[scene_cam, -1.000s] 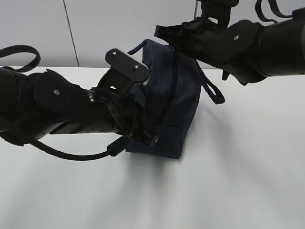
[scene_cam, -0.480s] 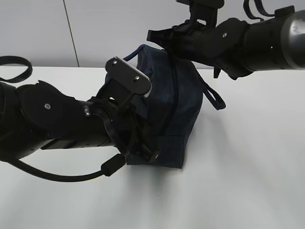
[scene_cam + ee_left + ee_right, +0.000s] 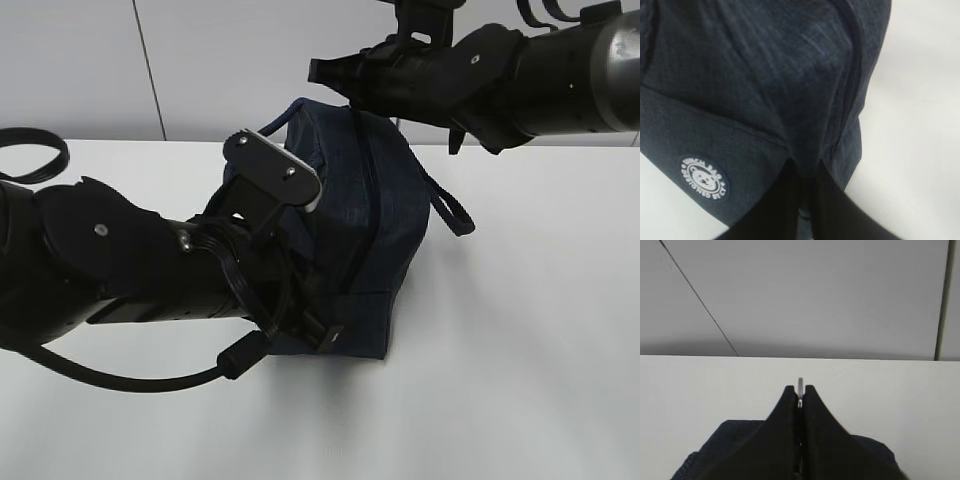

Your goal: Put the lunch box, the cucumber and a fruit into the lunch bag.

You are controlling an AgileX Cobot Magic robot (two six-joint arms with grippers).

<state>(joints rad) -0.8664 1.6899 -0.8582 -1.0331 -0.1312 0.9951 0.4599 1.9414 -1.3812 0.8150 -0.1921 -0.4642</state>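
The navy lunch bag (image 3: 385,200) stands on the white table, its zipper (image 3: 362,190) running from the top down the near side. My left gripper (image 3: 322,328) is shut on a fold of the bag's fabric at its lower near corner; in the left wrist view the lunch bag (image 3: 765,75) fills the frame and the left gripper (image 3: 807,166) pinches cloth beside the white round logo (image 3: 703,177). My right gripper (image 3: 318,73) hovers over the bag's top, and in its own view the right gripper (image 3: 800,389) is shut on a thin metal zipper pull (image 3: 800,382). The lunch box, cucumber and fruit are out of view.
One loop handle (image 3: 450,205) hangs off the bag's right side. The white table (image 3: 520,350) stretches around the bag, with a pale wall (image 3: 200,60) behind. My left arm's cable (image 3: 150,380) lies low in front.
The right gripper has moved left over the bag's top. The left arm has shifted right and down with the fabric, and the bag stands a little fuller.
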